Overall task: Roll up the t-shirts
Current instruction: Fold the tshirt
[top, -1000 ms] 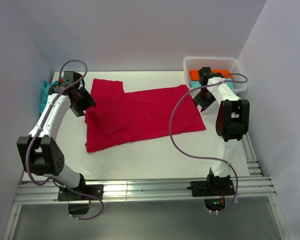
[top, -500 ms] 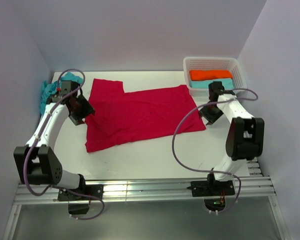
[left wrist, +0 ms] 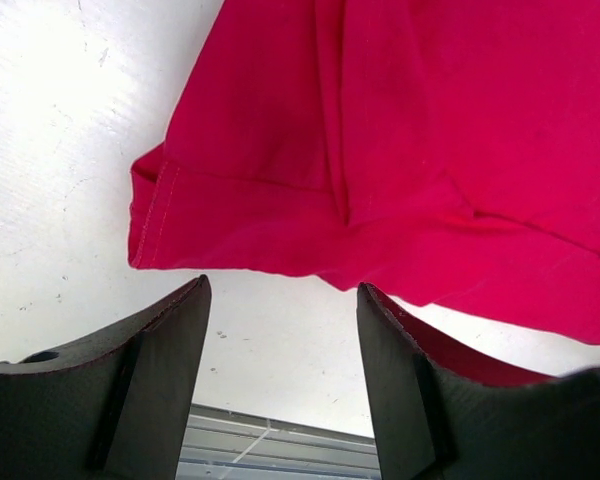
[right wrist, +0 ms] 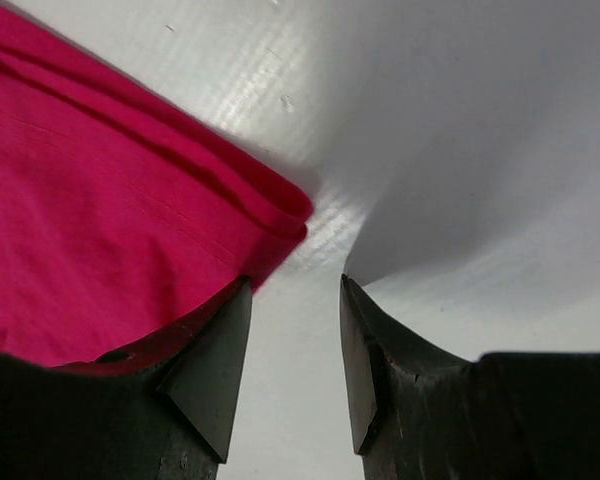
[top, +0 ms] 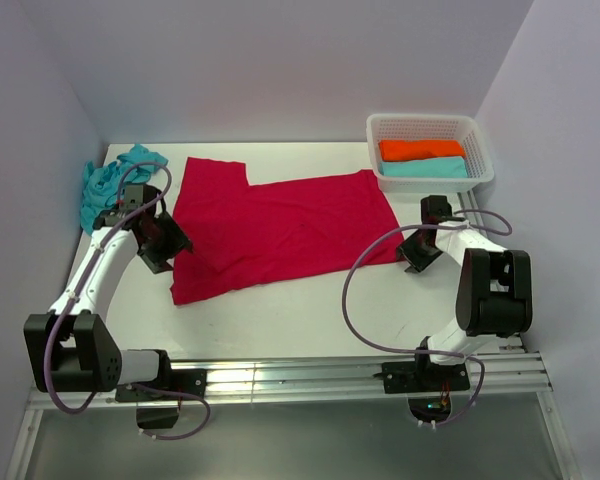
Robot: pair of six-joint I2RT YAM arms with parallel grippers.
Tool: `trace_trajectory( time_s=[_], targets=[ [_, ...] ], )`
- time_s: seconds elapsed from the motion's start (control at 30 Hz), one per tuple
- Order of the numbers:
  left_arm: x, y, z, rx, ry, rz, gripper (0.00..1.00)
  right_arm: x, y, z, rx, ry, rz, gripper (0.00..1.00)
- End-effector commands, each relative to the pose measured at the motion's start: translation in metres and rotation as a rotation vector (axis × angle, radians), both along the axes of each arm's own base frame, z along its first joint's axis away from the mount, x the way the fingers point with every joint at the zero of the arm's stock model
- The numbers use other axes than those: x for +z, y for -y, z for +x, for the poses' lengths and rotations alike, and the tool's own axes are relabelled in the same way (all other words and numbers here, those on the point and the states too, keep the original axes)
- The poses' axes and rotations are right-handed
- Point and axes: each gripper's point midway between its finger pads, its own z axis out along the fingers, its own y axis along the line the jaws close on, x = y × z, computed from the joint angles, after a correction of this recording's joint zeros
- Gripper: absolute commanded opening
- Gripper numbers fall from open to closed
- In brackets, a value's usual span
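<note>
Lying flat across the middle of the table (top: 280, 320), the crimson t-shirt (top: 280, 225) is spread open in the overhead view, with one sleeve reaching toward 11 o'clock. The turquoise t-shirt (top: 108, 182) sits crumpled at the table's 10 o'clock corner, apart from the red one. At 1 o'clock stands the white basket (top: 420, 118), with an orange folded cloth (top: 420, 149) and a turquoise folded cloth (top: 425, 169) inside. The left gripper (left wrist: 283, 290) hangs at the red shirt's 9 o'clock edge, its claw spread apart with only bare table between the fingers; the hemmed sleeve fold lies just ahead of it at 12 o'clock. The right gripper (right wrist: 296, 285) is low at the shirt's 4 o'clock corner, its claw likewise parted and gripping nothing, and the folded cloth corner shows just past its left fingertip.
</note>
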Motion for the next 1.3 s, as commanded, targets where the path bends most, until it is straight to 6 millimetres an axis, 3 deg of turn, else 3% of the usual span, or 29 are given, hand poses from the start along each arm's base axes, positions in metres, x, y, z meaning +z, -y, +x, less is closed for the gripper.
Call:
trace_trajectory(
  time_s=[0.0, 0.23, 0.37, 0.43, 0.53, 0.57, 0.9, 1.07, 1.27],
  targets=[
    [0.009, 0.002, -0.002, 0.003, 0.036, -0.014, 0.65, 0.009, 0.006, 0.032, -0.031, 0.13, -0.012, 0.48],
    [0.008, 0.002, -0.006, 0.003, 0.033, -0.015, 0.66, -0.001, 0.014, 0.035, -0.061, 0.127, -0.04, 0.48],
    [-0.003, 0.005, -0.013, 0.011, 0.001, -0.035, 0.66, -0.012, 0.017, 0.032, -0.077, 0.08, -0.043, 0.45],
    [-0.01, 0.008, -0.018, 0.017, -0.02, -0.053, 0.66, -0.016, 0.017, 0.029, -0.085, 0.057, -0.043, 0.38],
    [-0.021, 0.009, -0.024, 0.035, -0.06, -0.066, 0.65, -0.021, 0.017, 0.026, -0.102, 0.033, -0.035, 0.15],
    [-0.025, 0.009, -0.027, 0.042, -0.074, -0.062, 0.65, -0.021, 0.018, 0.025, -0.107, 0.029, -0.031, 0.0],
    [-0.047, 0.015, -0.043, 0.086, -0.11, -0.104, 0.59, -0.016, 0.043, 0.017, -0.201, -0.037, -0.084, 0.0],
    [-0.06, 0.029, -0.059, 0.1, -0.128, -0.111, 0.59, -0.017, 0.049, 0.001, -0.234, -0.043, -0.082, 0.0],
    [-0.066, 0.025, -0.068, 0.136, -0.134, -0.056, 0.59, -0.019, 0.05, -0.009, -0.224, -0.054, -0.079, 0.0]
  ],
)
